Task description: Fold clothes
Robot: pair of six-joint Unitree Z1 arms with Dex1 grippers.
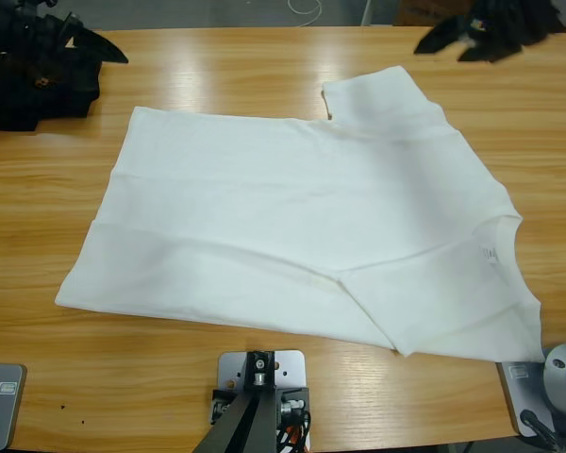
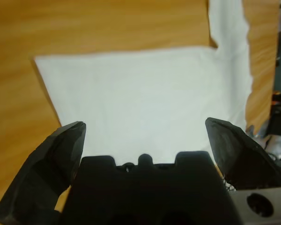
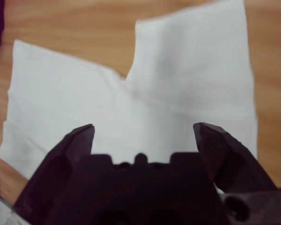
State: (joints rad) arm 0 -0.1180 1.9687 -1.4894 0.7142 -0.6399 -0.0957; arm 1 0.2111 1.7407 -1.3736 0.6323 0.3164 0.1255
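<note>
High view: T-shirt lies flat mid-worktop, near sleeve already folded in, far sleeve out. Black garment at far corner, well apart.
L wrist: left end effector released, jaws wide, above shirt body, gripping nothing.
R wrist: right end effector released, over shirt nr sleeve.
Risk: if you pinch one layer only, fold drags crooked; uneven lift btwn arms bunches the cloth.
</note>
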